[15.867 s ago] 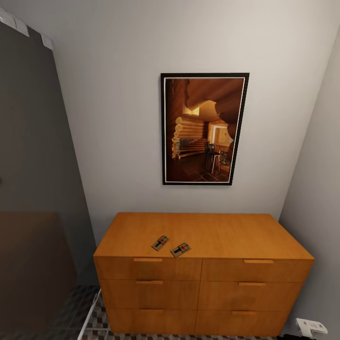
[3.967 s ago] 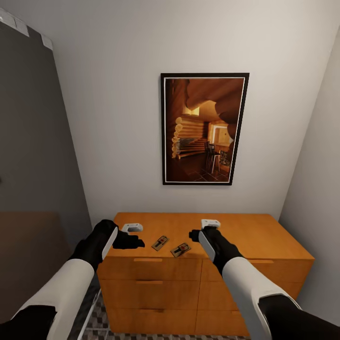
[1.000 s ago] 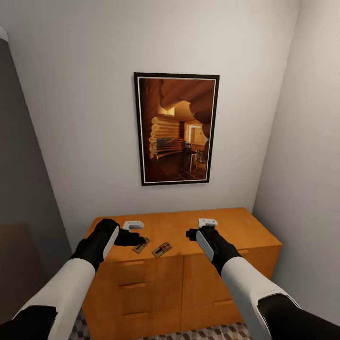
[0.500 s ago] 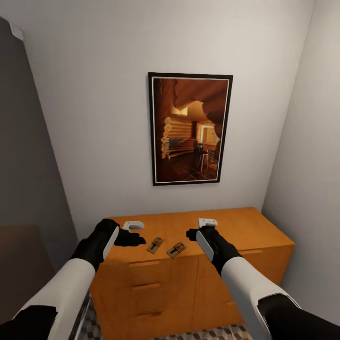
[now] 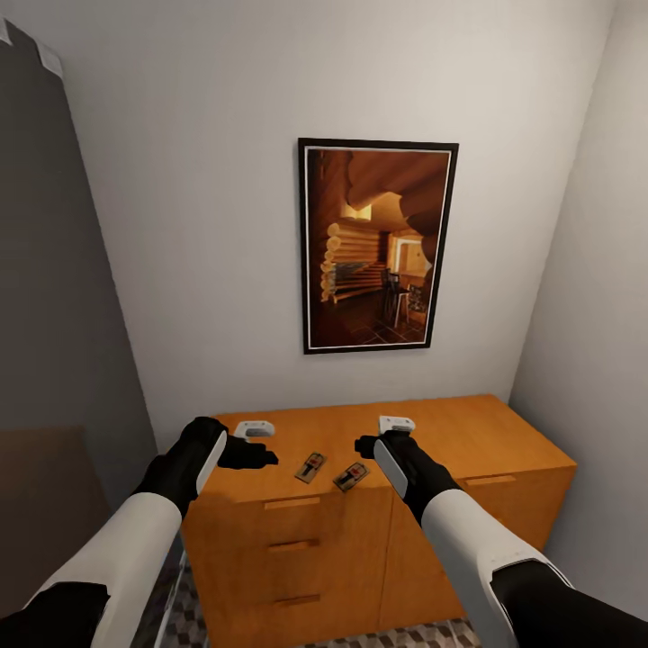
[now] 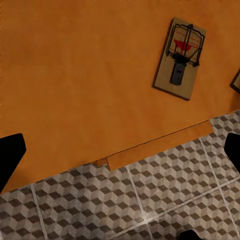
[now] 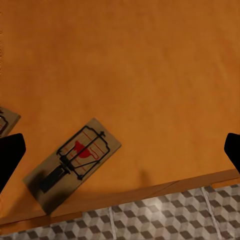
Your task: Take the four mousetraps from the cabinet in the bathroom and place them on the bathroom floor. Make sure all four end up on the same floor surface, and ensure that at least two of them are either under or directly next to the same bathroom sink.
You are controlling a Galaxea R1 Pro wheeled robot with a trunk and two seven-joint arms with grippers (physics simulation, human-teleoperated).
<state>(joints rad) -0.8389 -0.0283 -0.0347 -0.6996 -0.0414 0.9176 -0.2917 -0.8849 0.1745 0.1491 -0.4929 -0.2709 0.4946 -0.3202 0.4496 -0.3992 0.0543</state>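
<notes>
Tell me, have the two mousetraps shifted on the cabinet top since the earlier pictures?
No. Both mousetraps lie near the cabinet front edge, above the left drawer handle, as before; only the camera moved.

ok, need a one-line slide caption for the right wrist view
Right wrist camera over the cabinet top: one mousetrap near the front edge, patterned floor tiles below.

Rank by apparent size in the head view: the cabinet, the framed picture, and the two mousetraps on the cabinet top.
1. The cabinet, largest.
2. The framed picture.
3. The left mousetrap and the right mousetrap: smallest, and they look alike, so unranked against each other.
</notes>
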